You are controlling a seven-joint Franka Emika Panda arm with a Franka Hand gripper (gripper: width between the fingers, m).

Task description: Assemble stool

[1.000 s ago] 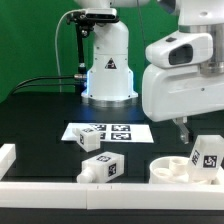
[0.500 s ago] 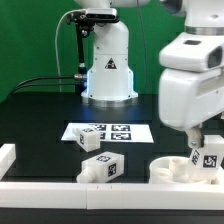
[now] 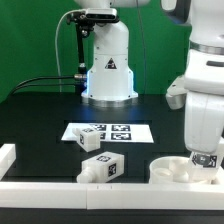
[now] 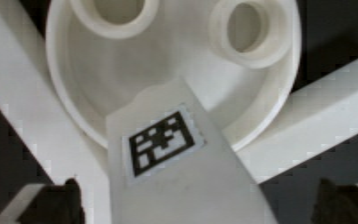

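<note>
1. Here, the gripper hangs with its jaws spread wide. One dark finger stands on each side of a tagged leg, with a gap showing on both sides, so it clamps nothing.
2. The tagged leg stands in the round seat with its marker tag facing the wrist camera. Two round sockets of the seat show beyond it.
3. In the exterior view the seat sits at about four o'clock, just inside the white border rail. The arm's white wrist stands directly over it.
4. Two more legs lie loose on the black table. The second leg is near the centre, and the third leg lies just beside it at five o'clock.
5. The marker board lies flat just beside the second leg at one o'clock, and the robot base rises at twelve o'clock from the board.
</note>
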